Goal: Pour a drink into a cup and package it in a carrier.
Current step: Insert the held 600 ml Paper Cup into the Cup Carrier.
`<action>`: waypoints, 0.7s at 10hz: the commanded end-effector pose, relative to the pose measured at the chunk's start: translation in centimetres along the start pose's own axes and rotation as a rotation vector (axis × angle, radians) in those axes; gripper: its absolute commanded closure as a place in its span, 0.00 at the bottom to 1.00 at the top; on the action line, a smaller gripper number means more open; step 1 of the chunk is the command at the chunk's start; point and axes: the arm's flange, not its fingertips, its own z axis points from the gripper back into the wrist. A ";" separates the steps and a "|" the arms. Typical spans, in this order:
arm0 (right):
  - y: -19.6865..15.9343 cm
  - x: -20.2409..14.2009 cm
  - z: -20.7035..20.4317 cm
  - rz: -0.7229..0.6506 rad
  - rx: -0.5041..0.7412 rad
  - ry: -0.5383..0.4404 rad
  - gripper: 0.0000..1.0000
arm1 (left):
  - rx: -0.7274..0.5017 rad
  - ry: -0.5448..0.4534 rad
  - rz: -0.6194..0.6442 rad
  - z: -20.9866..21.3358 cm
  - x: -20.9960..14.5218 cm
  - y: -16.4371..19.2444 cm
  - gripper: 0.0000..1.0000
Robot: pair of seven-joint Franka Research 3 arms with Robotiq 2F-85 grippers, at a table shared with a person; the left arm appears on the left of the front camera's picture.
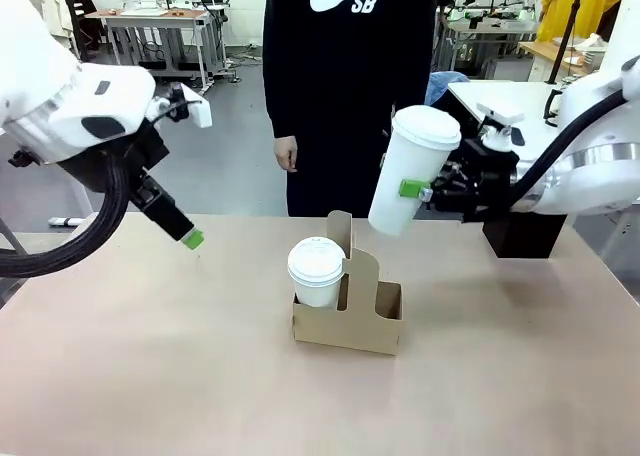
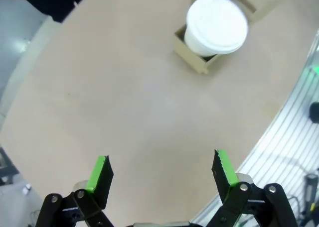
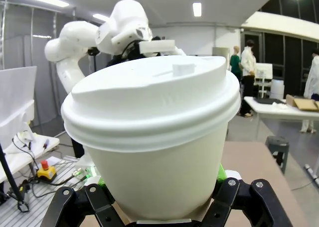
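My right gripper (image 1: pixel 415 189) is shut on the lower part of the tall white cup (image 1: pixel 410 171), which now wears a white lid. It holds the cup tilted in the air, up and to the right of the brown cardboard carrier (image 1: pixel 350 321). Up close, the cup (image 3: pixel 154 137) stands between the green pads of the right gripper (image 3: pixel 158 179). A shorter lidded white cup (image 1: pixel 316 271) sits in the carrier's left slot; the right slot is free. My left gripper (image 1: pixel 190 238) hangs open over the table's left side. The drink bottle is out of view.
A person (image 1: pixel 340 76) in a black top stands at the far edge. A black box (image 1: pixel 525 236) sits at the back right, behind my right arm. From above, the short cup (image 2: pixel 217 24) and carrier (image 2: pixel 192 55) lie far from the left gripper (image 2: pixel 162 170).
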 end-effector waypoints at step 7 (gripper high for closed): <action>2.8 -5.0 -2.0 -0.120 0.083 0.049 0.20 | 0.011 -0.038 -0.470 -2.2 -9.6 2.0 0.00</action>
